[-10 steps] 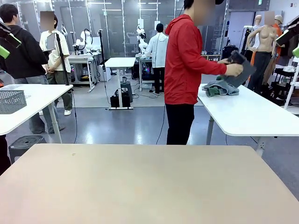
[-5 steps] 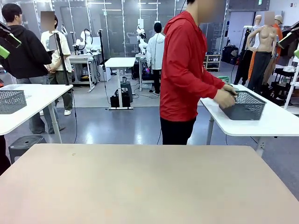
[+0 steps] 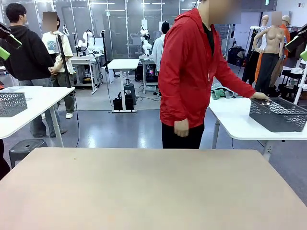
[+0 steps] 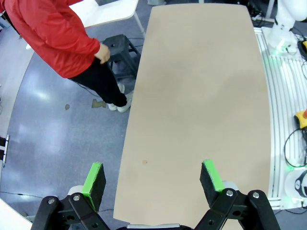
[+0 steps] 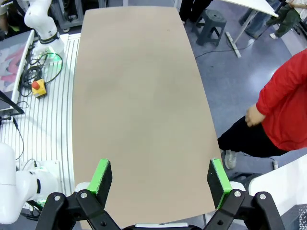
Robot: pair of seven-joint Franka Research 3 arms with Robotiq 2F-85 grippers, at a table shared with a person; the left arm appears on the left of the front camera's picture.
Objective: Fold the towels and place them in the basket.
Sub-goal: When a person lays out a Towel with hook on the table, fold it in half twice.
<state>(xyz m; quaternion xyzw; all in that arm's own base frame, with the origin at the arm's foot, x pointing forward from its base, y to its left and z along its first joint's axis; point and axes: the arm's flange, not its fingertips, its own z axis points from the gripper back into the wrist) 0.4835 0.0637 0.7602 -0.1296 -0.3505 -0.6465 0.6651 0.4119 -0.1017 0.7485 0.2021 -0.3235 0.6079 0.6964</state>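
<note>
We see the person (image 3: 189,72) behind our bench (image 3: 144,191); on a second bench (image 3: 235,120) to the right stands the basket (image 3: 278,115), with the towels (image 3: 221,92) farther back on it.

Matt tabletop (image 3: 144,191); perforated basket (image 3: 276,120), seemingly plastic.

The left gripper (image 4: 152,176) and right gripper (image 5: 159,175) are black with green pads (image 4: 94,176); the person (image 3: 192,72) wears a red jacket (image 3: 184,57) and black trousers (image 3: 180,141).
</note>
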